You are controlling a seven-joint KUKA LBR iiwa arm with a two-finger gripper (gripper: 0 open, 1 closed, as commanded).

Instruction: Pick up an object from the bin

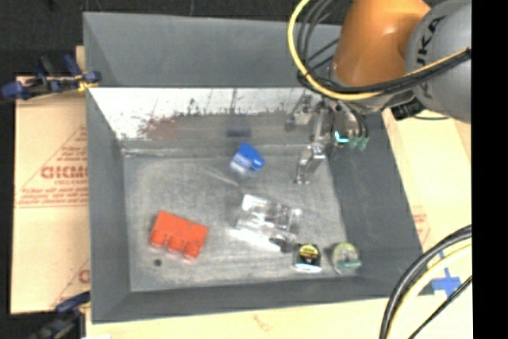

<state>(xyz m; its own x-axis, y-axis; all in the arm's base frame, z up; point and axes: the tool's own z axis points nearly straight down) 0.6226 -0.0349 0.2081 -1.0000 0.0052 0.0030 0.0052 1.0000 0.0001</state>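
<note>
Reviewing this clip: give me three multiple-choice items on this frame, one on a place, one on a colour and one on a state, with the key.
1. Where does the orange block lie?
A. on the bin floor, toward the camera view's lower left
B. in the back right corner
C. on the rim

2. What colour is the small thing lying just left of the end effector, toward the back wall?
A. orange
B. blue
C. green

3. How does the clear plastic pack lie?
A. leaning on the back wall
B. on top of the orange block
C. flat on the floor, mid-bin

Key: 1 A, the block sits low and left on the floor. 2 B, the small blue thing lies there. 3 C, the pack rests on the floor, apart from the block.
</note>
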